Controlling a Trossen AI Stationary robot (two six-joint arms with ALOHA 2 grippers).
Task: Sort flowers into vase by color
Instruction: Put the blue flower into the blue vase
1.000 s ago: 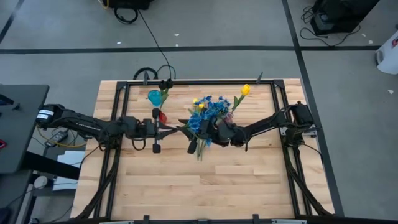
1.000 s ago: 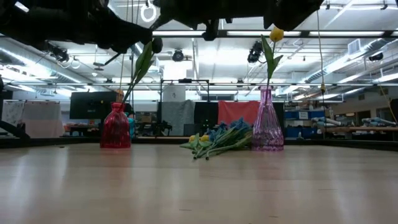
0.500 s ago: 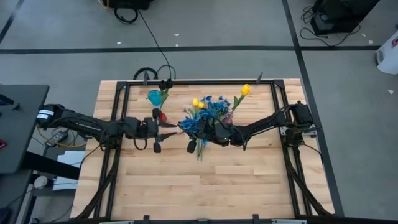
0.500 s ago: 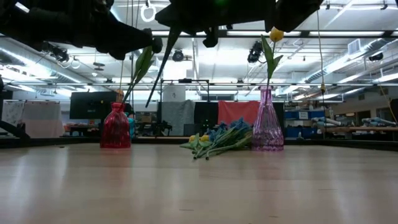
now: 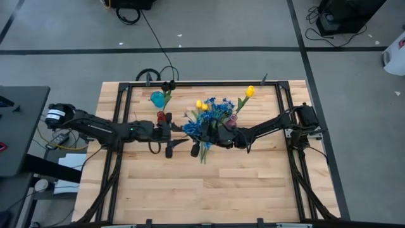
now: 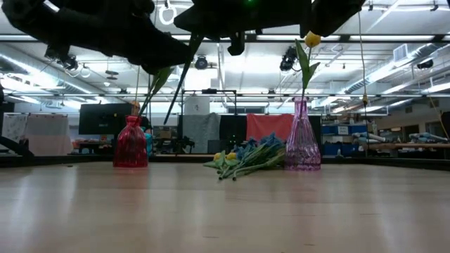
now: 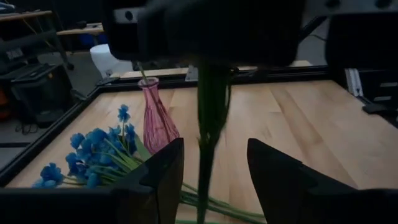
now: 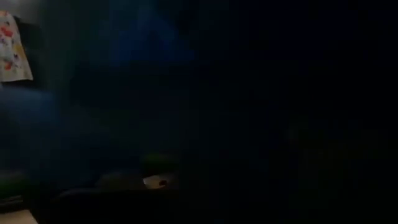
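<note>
Two dark arms meet over the middle of a wooden bench [image 5: 209, 190], seen from above. The right pincer [image 5: 204, 133], reaching in from the right, is raised above the bench and holds a flower by its green stem [image 7: 208, 124]; in the left wrist view the stem hangs down from the right pincer's fingers, which are closed around it. The blossom itself is hidden among the blue pile in the high view, so its colour can't be told. The left pincer [image 7: 214, 180] sits just beside, w/ its two dark fingers [image 7: 165, 177] spread apart on either side of the hanging stem, not touching it as far as can be seen.

Below them lies a heap of loose flowers [image 5: 212, 114]: blue blossom clusters [image 7: 93, 149] plus a couple of yellow tulips [image 5: 201, 105], stems pointing toward the bench's near edge. Just right of the heap stands a pink-purple glass vase [image 6: 302, 144] w/ one yellow tulip [image 6: 312, 39] upright in it. Well to the left stands a red vase [image 6: 131, 149] holding a leafy stem that leans right. A light-blue vase [image 5: 156, 98] shows behind it in the high view. The right wrist view is too dark to read.
</note>
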